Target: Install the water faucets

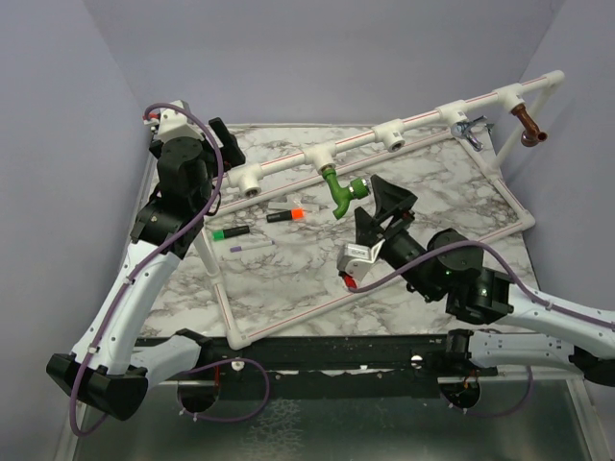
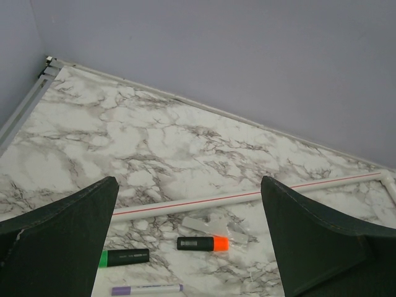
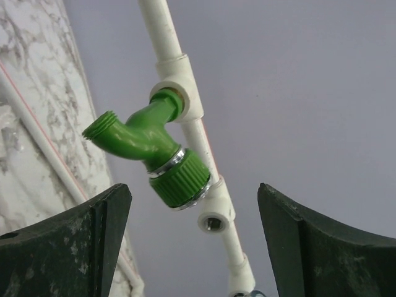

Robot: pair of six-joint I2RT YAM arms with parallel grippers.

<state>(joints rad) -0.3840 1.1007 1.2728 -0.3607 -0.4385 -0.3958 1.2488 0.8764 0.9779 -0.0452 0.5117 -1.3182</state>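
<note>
Right gripper (image 3: 192,204) spread, empty; green faucet (image 3: 145,141) seemingly threaded into tee (image 3: 184,83); left gripper (image 2: 189,185) spread.

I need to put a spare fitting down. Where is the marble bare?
Bare marble lies between the purple pen and the near frame pipe, and again between the right arm and the chrome faucet. Crowded: the orange-capped marker and green-capped marker sit by that pen, and the right pincer hangs open at the green faucet.

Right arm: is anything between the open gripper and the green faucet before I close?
Nothing visible. The green faucet sits in the white tee, with its cap in open air just ahead of the right gripper and its spread fingers.
</note>
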